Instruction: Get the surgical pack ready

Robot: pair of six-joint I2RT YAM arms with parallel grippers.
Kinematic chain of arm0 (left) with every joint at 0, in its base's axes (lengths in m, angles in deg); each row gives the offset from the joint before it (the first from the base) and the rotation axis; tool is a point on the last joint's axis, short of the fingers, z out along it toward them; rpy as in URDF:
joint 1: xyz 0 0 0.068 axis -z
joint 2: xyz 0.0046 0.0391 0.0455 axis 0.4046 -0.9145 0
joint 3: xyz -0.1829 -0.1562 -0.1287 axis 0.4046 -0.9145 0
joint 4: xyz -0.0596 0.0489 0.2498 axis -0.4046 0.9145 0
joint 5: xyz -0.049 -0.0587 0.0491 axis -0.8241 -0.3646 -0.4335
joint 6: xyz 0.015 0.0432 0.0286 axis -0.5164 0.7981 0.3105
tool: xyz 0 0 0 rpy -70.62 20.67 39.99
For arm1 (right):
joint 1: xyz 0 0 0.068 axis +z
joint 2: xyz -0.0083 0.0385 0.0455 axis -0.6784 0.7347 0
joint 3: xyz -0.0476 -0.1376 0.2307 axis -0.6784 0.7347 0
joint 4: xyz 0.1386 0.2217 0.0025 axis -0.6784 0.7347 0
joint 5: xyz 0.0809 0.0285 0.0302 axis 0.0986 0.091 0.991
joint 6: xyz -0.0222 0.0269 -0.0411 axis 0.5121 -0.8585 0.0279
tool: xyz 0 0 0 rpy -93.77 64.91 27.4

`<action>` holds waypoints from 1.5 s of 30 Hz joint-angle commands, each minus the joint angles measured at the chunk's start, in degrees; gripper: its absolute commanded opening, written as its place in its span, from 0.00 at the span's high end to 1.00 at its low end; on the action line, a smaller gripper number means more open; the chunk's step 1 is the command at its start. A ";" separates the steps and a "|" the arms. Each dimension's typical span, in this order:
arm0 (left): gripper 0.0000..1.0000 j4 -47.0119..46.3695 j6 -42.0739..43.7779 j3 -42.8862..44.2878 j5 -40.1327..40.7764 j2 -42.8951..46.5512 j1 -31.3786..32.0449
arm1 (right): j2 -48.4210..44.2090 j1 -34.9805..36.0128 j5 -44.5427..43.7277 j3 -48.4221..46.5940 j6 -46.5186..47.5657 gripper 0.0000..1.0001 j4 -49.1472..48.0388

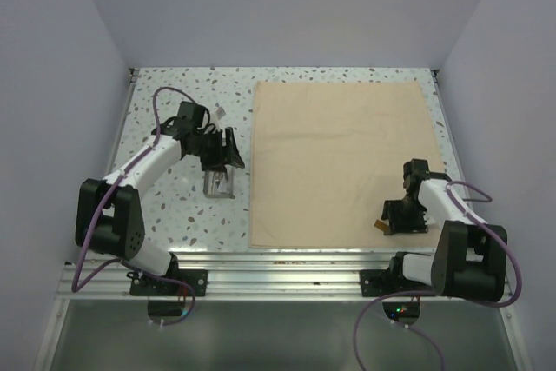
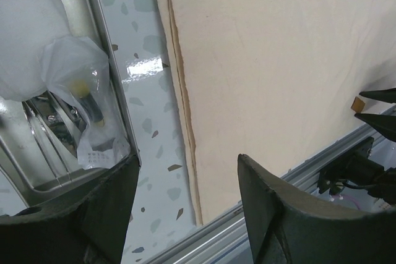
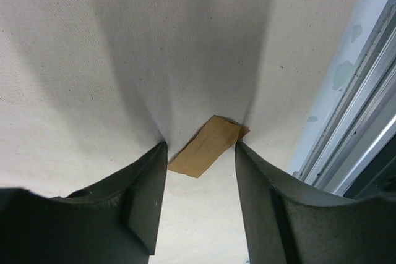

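The left arm [image 1: 143, 162] reaches forward just off the left edge of the cloth sheet [image 1: 339, 154], the left gripper [image 2: 187, 164] tipped downward with jaws wide apart, while the right arm [image 1: 445, 199] folds back over the sheet's near right corner, the right gripper [image 3: 201, 148] pressing both fingertips onto it, jaws apart.

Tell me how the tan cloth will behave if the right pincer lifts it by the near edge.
Probably floppy: the tan cloth creases toward the right pincer around the brown tag, so it should drape, not lift flat. Likely light, since it lies thin on the table. It may drag and bunch rather than slide cleanly.
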 commanded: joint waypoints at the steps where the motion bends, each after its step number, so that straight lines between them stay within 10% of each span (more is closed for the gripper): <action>1: 0.32 0.48 1.95 2.18 0.36 -0.34 0.06 | 2.06 -0.18 -3.84 0.86 -1.18 0.49 -0.85; 28: 0.32 -0.05 1.16 1.74 -0.26 0.18 -0.03 | 1.88 0.61 -8.15 -10.65 9.54 0.71 2.75; 38: 0.32 -0.92 0.54 0.87 -1.57 0.19 0.06 | 5.24 1.31 -1.64 -7.68 15.18 0.42 3.02; 45: 0.32 -0.57 0.72 1.74 -2.10 -0.69 0.14 | 8.38 1.40 -2.79 -6.26 13.23 0.41 0.56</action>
